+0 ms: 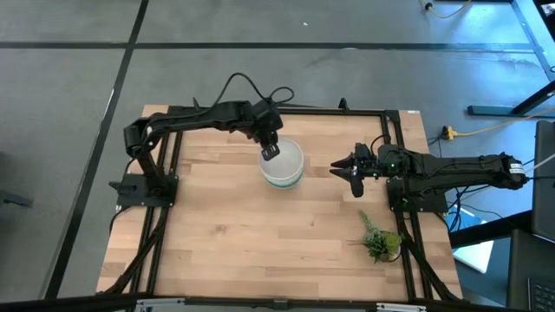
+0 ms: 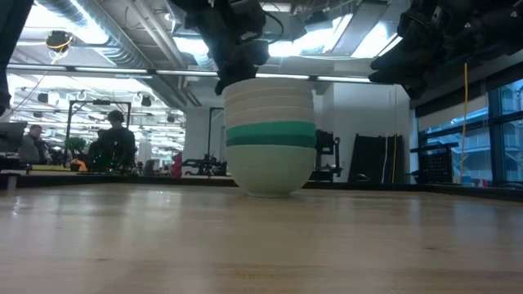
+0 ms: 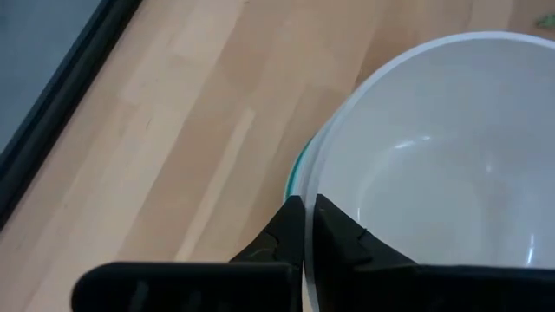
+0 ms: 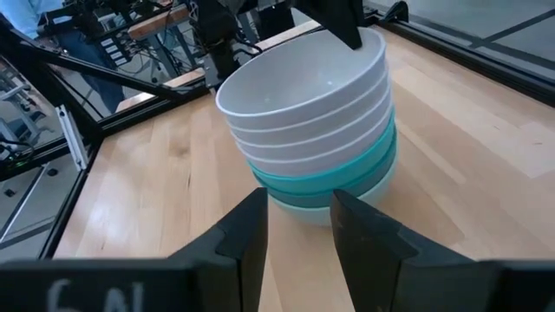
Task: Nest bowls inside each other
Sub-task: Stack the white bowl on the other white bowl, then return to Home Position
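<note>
Now the bowls (image 1: 283, 165) stand nested in one stack near the middle of the desk (image 1: 260, 234), a little toward its twelve o'clock edge in the high view. From the side, the stack shows white rims on top, a bright turquoise band (image 2: 270, 135) below them, and a pale bowl at the bottom resting on the wood.

The left end effector (image 1: 270, 150) sits at the eleven o'clock edge of the stack, its fingers (image 3: 334, 234) drawn close together with the rim of the top white bowl (image 3: 416, 173) pinched between them.

The right end effector (image 1: 354, 168) hangs at three o'clock from the stack, well apart from it and touching nothing, with its fingers (image 4: 247, 234) spread and pointed toward the bowls.

A small green plant sprig (image 1: 380, 239) lies on the desk near its four o'clock corner, away from the stack.
</note>
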{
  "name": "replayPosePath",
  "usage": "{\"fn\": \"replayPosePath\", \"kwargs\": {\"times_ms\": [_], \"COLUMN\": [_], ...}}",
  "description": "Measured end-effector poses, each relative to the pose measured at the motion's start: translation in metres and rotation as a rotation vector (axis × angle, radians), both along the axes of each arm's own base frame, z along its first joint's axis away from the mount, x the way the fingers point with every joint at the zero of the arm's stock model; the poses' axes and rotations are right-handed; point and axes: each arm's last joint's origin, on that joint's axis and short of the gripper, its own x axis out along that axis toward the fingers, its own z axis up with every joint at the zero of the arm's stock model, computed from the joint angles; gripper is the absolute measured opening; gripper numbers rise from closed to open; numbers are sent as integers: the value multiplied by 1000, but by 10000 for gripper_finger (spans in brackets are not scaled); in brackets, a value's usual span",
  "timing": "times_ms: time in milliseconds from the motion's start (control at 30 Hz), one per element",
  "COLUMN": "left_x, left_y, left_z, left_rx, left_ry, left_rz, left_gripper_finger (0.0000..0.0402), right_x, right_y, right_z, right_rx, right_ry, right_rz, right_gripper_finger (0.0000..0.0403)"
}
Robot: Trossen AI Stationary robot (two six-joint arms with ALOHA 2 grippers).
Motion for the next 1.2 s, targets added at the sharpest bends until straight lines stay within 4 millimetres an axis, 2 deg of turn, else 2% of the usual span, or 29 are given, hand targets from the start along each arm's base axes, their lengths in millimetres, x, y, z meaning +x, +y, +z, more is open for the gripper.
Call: {"fn": "replayPosePath", "kwargs": {"times_ms": [400, 767, 967, 1200], "left_x": [2, 6, -8, -58], "left_y": [1, 0, 2, -2], "left_z": [-1, 10, 40, 108], "left_rx": [18, -42, 113, 287], "left_ry": [-8, -151, -214, -404], "left_rz": [-20, -95, -64, 11], "left_gripper_finger": [68, 147, 157, 158], "right_x": [0, 0, 0, 0], "right_y": [0, 0, 0, -1], "right_z": [-1, -1, -1, 0], "right_rx": [-3, -6, -6, -41], "right_ry": [8, 8, 8, 2], "right_rz": [1, 1, 0, -8], "right_gripper_finger": [129, 129, 129, 129]}}
